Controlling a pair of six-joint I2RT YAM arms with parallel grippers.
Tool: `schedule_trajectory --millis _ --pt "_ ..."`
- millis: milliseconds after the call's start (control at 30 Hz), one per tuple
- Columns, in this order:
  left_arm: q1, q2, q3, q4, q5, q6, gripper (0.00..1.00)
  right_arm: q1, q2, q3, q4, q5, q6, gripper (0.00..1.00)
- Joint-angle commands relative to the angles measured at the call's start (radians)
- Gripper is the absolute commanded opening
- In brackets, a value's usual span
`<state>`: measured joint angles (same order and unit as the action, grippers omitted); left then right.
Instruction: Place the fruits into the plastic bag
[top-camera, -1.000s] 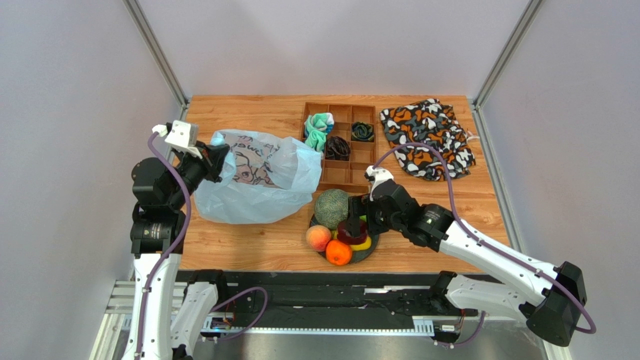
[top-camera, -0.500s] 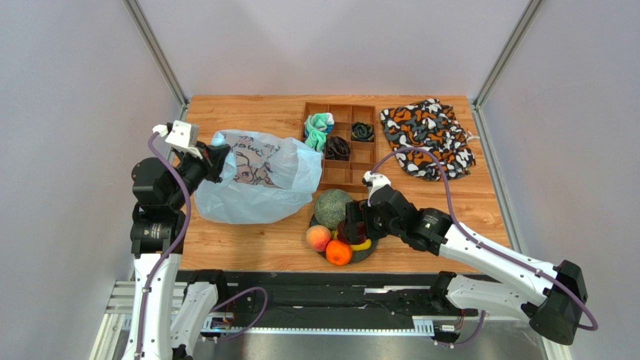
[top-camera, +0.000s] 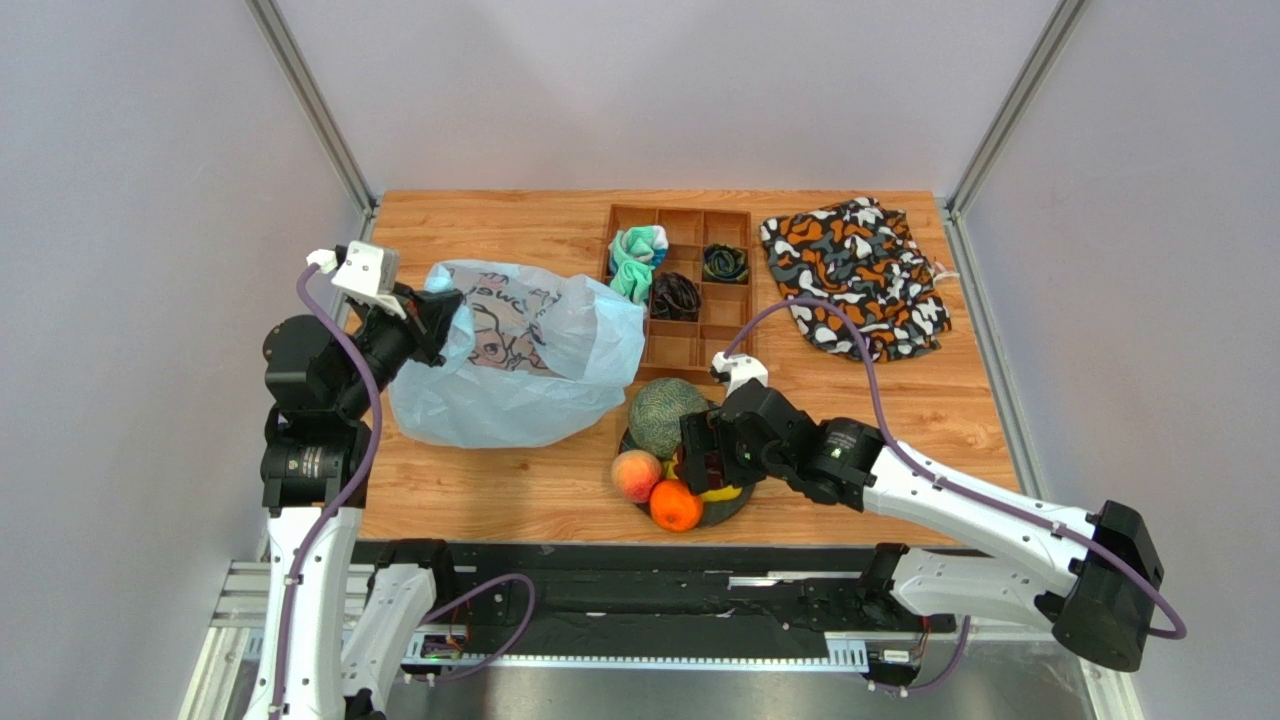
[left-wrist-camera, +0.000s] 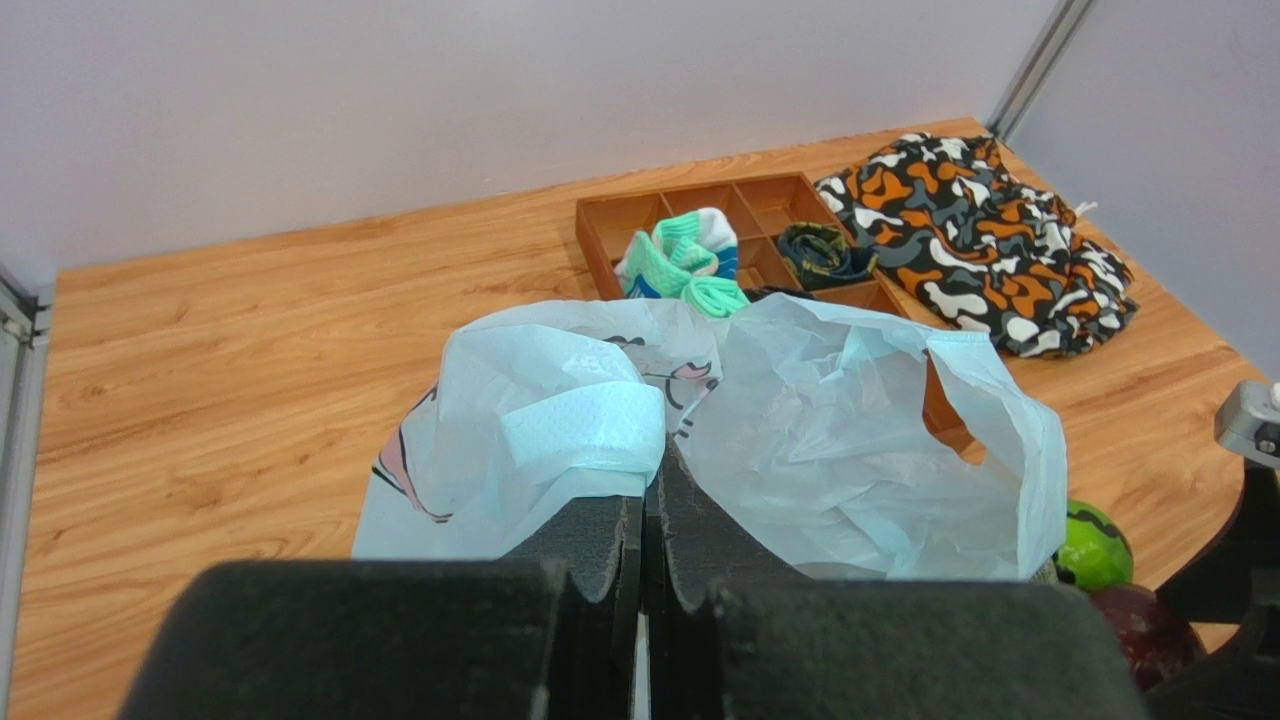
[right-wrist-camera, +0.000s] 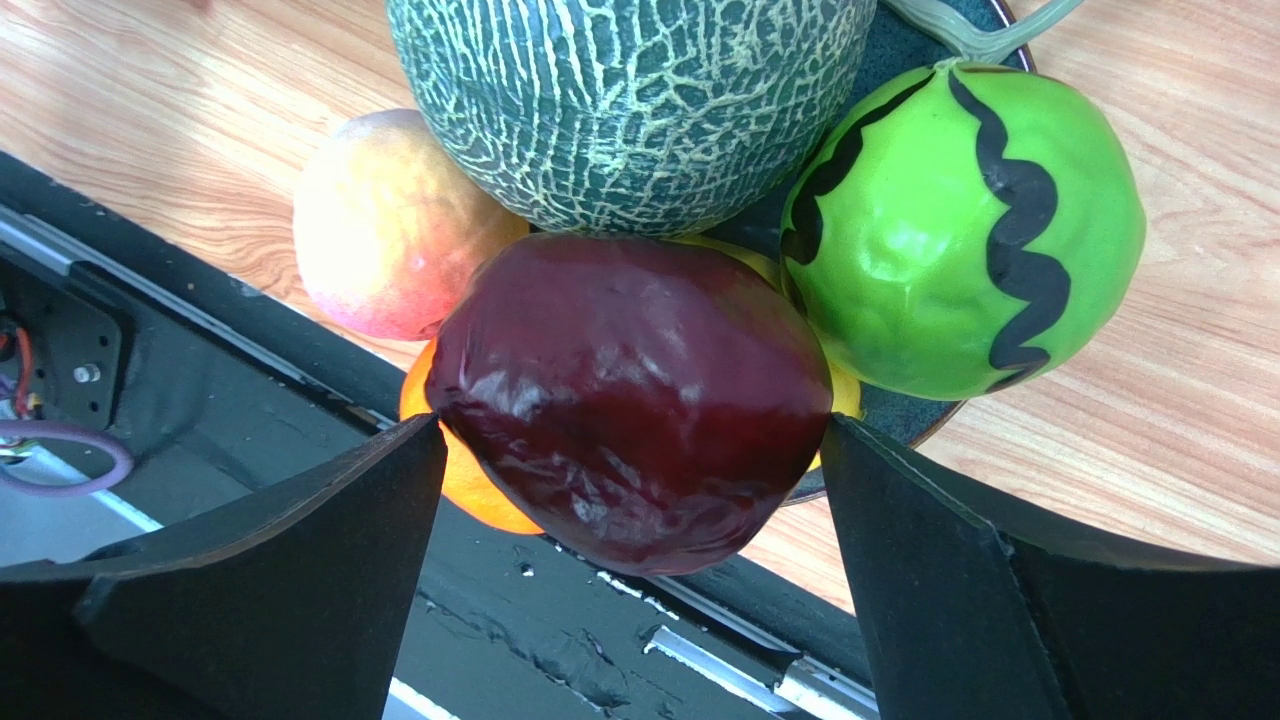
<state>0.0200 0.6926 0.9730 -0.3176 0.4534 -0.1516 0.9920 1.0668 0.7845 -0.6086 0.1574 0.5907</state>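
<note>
on the left, the left gripper (left-wrist-camera: 646, 503) is clenched on the plastic bag (left-wrist-camera: 842, 435) at its rim, the bag held up, puffed out and bulky. centre, the fruits (top-camera: 663, 417) sit heaped on a dark plate (right-wrist-camera: 902, 413). the right gripper (right-wrist-camera: 628, 438) hangs wide open astride the dark red fruit (right-wrist-camera: 631, 375). it looks glossy, round, likely slippery, so grip its widest middle. melon (right-wrist-camera: 631, 105), green fruit (right-wrist-camera: 962, 225) and peach (right-wrist-camera: 383, 218) crowd it; wooden tray (top-camera: 699, 353) behind, patterned cloth (top-camera: 857, 278) far right.

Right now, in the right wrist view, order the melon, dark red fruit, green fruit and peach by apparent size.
1. Melon and dark red fruit: unsure, melon is cropped, red fruit nearest the camera.
2. Green fruit.
3. Peach, partly hidden.
</note>
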Motion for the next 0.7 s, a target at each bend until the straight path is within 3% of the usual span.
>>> schedule_trajectory --millis 0,367,667 --pt "-0.002 0.001 -0.008 0.023 0.021 0.0 0.0 0.011 0.019 0.038 0.026 0.048 0.024 1.0" --pt "-0.003 0.004 -0.008 0.025 0.025 -0.003 0.0 0.014 0.035 0.033 0.041 0.05 0.034 0.95" --pt "-0.002 0.005 -0.01 0.025 0.027 -0.005 0.0 0.013 0.004 0.019 0.035 0.041 0.032 0.7"
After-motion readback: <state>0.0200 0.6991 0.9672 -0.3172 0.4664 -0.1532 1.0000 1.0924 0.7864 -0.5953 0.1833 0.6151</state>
